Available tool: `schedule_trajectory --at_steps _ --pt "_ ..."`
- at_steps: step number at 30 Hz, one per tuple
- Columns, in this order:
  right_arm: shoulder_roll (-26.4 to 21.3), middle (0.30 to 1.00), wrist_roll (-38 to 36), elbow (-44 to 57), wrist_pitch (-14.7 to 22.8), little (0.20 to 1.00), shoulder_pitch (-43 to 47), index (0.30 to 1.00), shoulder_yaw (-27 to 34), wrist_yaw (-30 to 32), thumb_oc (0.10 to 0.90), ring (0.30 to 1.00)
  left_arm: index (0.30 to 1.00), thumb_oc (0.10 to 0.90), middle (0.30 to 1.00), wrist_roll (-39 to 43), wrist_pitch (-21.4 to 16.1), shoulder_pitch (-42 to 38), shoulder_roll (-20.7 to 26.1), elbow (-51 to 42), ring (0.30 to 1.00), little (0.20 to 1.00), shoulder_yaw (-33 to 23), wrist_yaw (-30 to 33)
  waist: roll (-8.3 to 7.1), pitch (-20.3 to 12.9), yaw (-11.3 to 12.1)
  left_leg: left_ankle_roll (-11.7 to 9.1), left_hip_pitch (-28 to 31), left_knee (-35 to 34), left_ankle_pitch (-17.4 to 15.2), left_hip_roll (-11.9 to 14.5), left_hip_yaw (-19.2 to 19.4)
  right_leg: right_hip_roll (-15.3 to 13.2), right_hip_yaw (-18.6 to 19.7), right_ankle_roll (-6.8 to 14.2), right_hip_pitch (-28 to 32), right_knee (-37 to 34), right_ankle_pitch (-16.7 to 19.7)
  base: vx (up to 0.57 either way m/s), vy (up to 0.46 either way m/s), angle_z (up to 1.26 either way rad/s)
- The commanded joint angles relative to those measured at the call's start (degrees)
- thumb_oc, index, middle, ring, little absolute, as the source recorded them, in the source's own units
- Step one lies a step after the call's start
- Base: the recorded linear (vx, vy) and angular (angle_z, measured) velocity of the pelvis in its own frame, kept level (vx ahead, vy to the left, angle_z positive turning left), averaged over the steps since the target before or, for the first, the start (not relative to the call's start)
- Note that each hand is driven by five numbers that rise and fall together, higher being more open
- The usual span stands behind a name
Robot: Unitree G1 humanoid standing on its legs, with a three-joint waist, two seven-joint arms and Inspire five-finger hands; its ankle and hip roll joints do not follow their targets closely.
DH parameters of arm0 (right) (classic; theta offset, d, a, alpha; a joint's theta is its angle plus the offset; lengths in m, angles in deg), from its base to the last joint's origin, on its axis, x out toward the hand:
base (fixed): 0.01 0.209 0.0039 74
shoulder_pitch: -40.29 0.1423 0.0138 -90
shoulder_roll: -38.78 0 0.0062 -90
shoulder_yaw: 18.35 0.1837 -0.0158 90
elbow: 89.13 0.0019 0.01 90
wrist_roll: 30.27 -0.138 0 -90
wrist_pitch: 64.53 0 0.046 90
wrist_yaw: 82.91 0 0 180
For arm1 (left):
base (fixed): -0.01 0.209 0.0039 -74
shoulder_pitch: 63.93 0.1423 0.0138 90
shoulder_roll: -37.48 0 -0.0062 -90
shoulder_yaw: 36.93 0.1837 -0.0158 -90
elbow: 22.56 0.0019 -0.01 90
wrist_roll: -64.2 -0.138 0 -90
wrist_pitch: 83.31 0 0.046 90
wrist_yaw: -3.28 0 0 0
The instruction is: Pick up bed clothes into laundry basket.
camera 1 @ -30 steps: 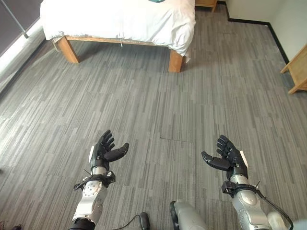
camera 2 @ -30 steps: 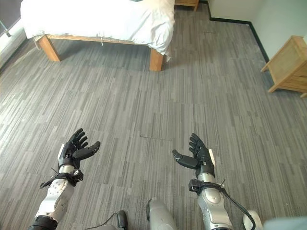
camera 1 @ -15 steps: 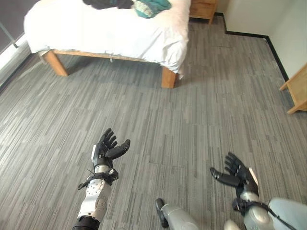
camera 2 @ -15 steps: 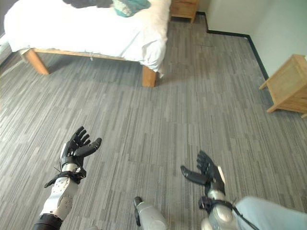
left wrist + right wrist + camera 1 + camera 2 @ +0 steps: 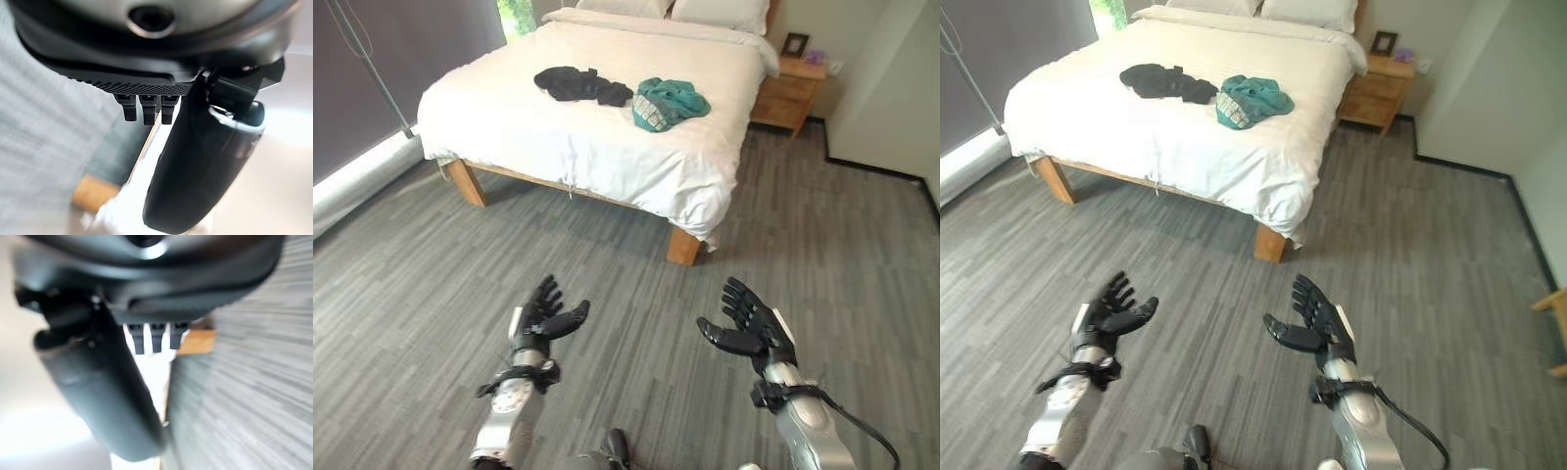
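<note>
Two garments lie on the white bed (image 5: 636,157): a black one (image 5: 580,84) near its middle and a teal one (image 5: 668,102) to its right. The same black garment (image 5: 1167,80) and teal garment (image 5: 1252,100) appear in the right eye view. My left hand (image 5: 545,315) is held open over the floor, well short of the bed, fingers spread and empty. My right hand (image 5: 750,326) is also open and empty, level with the left and about a body width apart from it.
A wooden nightstand (image 5: 789,93) stands right of the bed against the far wall, with a small frame on it. A dark curtain (image 5: 391,69) hangs along the left side. Grey plank floor (image 5: 636,284) lies between me and the bed's wooden legs.
The camera has tilted up, so the whole bed with both garments has come into view. My right hand has risen a little; both stay open.
</note>
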Motion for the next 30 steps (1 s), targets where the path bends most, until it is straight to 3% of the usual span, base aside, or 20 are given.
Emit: schedule_trajectory --at_steps 1,2,3,4,5,6,7,12,13,15,16,17,22,23,24,25,28,30 --pt "-2.68 0.9 -4.88 5.14 5.37 0.9 0.61 0.9 2.41 -1.82 0.8 0.9 0.9 0.8 0.9 0.23 -6.34 -9.57 2.31 -3.57 0.9 0.9 -0.71 -3.72 -0.11 -3.96 -3.21 -11.18 3.68 -3.89 5.93 6.87 -3.25 -4.4 7.29 2.49 1.71 -27.36 16.42 0.31 -0.18 1.02" --pt "-2.36 0.9 -5.72 5.26 5.21 0.9 -0.21 0.9 3.08 -2.07 0.8 0.9 0.9 0.8 0.9 0.68 -6.32 -10.49 1.95 -3.24 0.9 0.9 0.44 -4.48 -0.3 -4.38 -4.01 -11.77 4.07 -4.18 5.58 6.21 -4.43 -4.34 9.12 2.6 2.37 -35.13 15.8 0.57 -0.306 1.46" --pt "-2.48 0.9 -5.67 4.33 5.88 0.9 -2.05 0.9 5.45 -1.99 0.8 0.9 0.9 0.8 0.9 0.37 -6.42 -13.75 1.94 -1.81 0.9 0.9 4.15 -7.16 -0.98 -4.95 -6.21 -12.34 5.05 -4.05 3.15 4.39 -8.65 -3.91 16.13 4.24 5.02 -51.76 13.88 0.47 -0.284 1.35" --pt "-2.32 0.9 -5.47 5.38 6.21 0.9 -3.24 0.9 6.73 -2.18 0.8 0.9 0.9 0.8 0.9 -0.83 -5.97 -15.06 2.08 -3.64 0.9 0.9 6.37 -8.27 -1.14 -4.8 -6.0 -12.36 4.5 -2.19 2.46 3.81 -11.58 -3.87 18.87 4.74 7.69 -49.35 13.23 0.33 -0.22 1.5" --pt "-2.26 0.9 -5.46 5.43 6.18 0.9 -3.26 0.9 6.78 -2.18 0.8 0.9 0.9 0.8 0.9 -0.84 -5.94 -15.08 2.11 -3.68 0.9 0.9 6.41 -8.25 -1.17 -4.87 -5.94 -12.42 4.29 -2.14 2.61 3.82 -11.57 -3.85 18.9 4.74 7.5 -49.33 13.38 0.16 -0.188 1.59" --pt "-2.19 0.9 -7.2 5.69 5.63 0.9 -3.5 0.9 7.26 -3.13 0.8 0.9 0.9 0.8 0.9 3.32 -5.49 -14.2 1.45 -4.79 0.9 0.9 7.59 -12.41 -1.64 -4.89 -5.37 -12.61 4.18 -1.35 2.06 3.97 -11.5 -4.14 17.78 4.54 7.18 -51.3 13.78 0.13 -0.165 1.83" --pt "-2.88 0.9 -7.45 5.6 6.48 0.9 -3.41 0.9 6.24 -2.91 0.8 0.9 0.9 0.8 0.9 2.2 -6.37 -13.49 1.82 -6.55 0.9 0.9 7.47 -12.66 -1.91 -4.82 -5.11 -12.95 4.17 -0.81 1.74 3.76 -11.17 -5.17 17.12 5.31 7.48 -52.78 17.38 0.18 -0.184 1.13" --pt "-2.09 0.9 -9.1 7.86 6.67 0.9 -3.31 0.9 8.34 -4.53 0.8 0.9 0.9 0.8 0.9 9.72 -4.83 -9.89 3.93 -11.79 0.9 0.9 8.43 -18.22 -1.01 -5.57 -5.03 -12.97 4.09 -3.24 2.35 3.83 -13.12 -4.46 16.64 3.64 10.02 -57.15 16.42 0.1 -0.125 0.22" --pt "7.05 0.9 -23.39 2.05 9.13 0.9 -0.51 0.9 13.8 2.17 0.8 0.9 0.9 0.8 0.9 -9.48 -2.19 -9.46 18.7 -7.3 0.9 0.9 -1.65 -10.41 -1.79 -1.91 -7.08 -12.83 9.08 -4.3 -2.79 11.72 -3.41 -3.73 9.74 5.71 3.84 -38.41 15.45 -0.05 -0.024 0.04" --pt "7.52 0.9 -24.06 1.62 9.27 0.9 -0.21 0.9 14.5 3.22 0.8 0.9 0.9 0.8 0.9 -10.1 -2.04 -9.73 18.31 -7.58 0.9 0.9 -0.91 -10.3 -1.88 -2.81 -6.52 -12.85 8.48 -4.43 -2.58 11.25 -3.88 -4.07 9.94 5.03 5.4 -41.25 14.7 -0.1 0.012 0.3" --pt "7.72 0.9 -24.85 1.87 8.8 0.9 -0.18 0.9 14.81 4.28 0.8 0.9 0.9 0.8 0.9 -9.42 -1.49 -9.96 17.9 -7.67 0.9 0.9 -0.31 -10.49 -2.24 -3.56 -5.54 -12.84 8.49 -4.46 -2.64 10.42 -3.93 -5.92 7.73 4.43 6.78 -45.7 14.96 -0.15 0.025 0.28" --pt "6.89 0.9 -22.74 0.25 9.2 0.9 0.65 0.9 14.72 6.54 0.8 0.9 0.9 0.8 0.9 -8.61 -1.69 -10.04 16.22 -6.6 0.9 0.9 -0.46 -9.87 -2.22 -4.96 -5.69 -12.92 7.74 -4.8 -2.38 9.93 -4.26 -5.09 9.04 4.28 8.2 -51.54 14.28 -0.09 0.013 -0.29" --pt "2.39 0.9 -13.1 1.31 6.64 0.9 1.74 0.9 16.16 7.51 0.8 0.9 0.9 0.8 0.9 -5.14 -2.44 -7.02 14.54 -7.63 0.9 0.9 -6.51 -7.24 -2.23 -6.08 -3.93 -13.59 8.17 -7.02 -0.74 10.46 -3.84 -5.31 6.9 4.04 9.7 -55.12 14.89 -0.04 -0.033 -0.21" --pt "-2.18 0.9 -5.2 0.99 5.23 0.9 1.68 0.9 18.03 7.83 0.8 0.9 0.9 0.8 0.9 -5.7 -3.48 -6.27 14.59 -7.39 0.9 0.9 -10.91 -5.09 -2.82 -6.61 -3.07 -13.87 8.45 -8.03 -0.05 10.79 -4.51 -4.74 6.86 3.14 10.54 -55.55 13.72 0.0 0.0 0.0" --pt "-2.27 0.9 -5.16 0.94 5.27 0.9 1.74 0.9 17.98 7.89 0.8 0.9 0.9 0.8 0.9 -5.72 -3.46 -6.22 14.51 -7.45 0.9 0.9 -10.96 -5.07 -2.74 -6.58 -3.19 -13.87 8.53 -8.11 -0.05 10.79 -4.6 -4.74 6.77 3.13 10.61 -55.53 13.63 -0.08 -0.046 0.15" --pt "-5.1 0.9 -1.49 2.09 4.33 0.9 3.18 0.9 17.98 6.72 0.8 0.9 0.9 0.8 0.9 -2.64 -5.59 -5.88 11.93 -7.69 0.9 0.9 -14.84 -0.93 -3.56 -6.58 -2.36 -14.14 8.48 -8.16 0.46 11.01 -5.68 -4.33 6.34 2.4 10.92 -55.32 13.11 -0.08 -0.05 0.26" --pt "-8.28 0.9 0.88 3.84 3.96 0.9 5.14 0.9 16.27 3.91 0.8 0.9 0.9 0.8 0.9 0.24 -7.32 -3.15 10.1 -11.2 0.9 0.9 -18.62 -0.59 -4.15 -6.85 -1.37 -14.18 8.45 -8.35 0.65 11.08 -6.94 -4.47 5.12 2.03 11.6 -56.1 13.08 -0.06 -0.058 0.31" --pt "-10.38 0.9 0.76 6.14 4.47 0.9 8.3 0.9 13.75 1.07 0.8 0.9 0.9 0.8 0.9 -4.5 -7.92 1.7 10.28 -11.03 0.9 0.9 -22.13 0.9 -4.94 -6.53 0.77 -14.66 7.4 -7.57 1.76 11.2 -8.49 -4.24 3.83 1.1 12.18 -56.03 12.75 -0.07 -0.051 0.23"
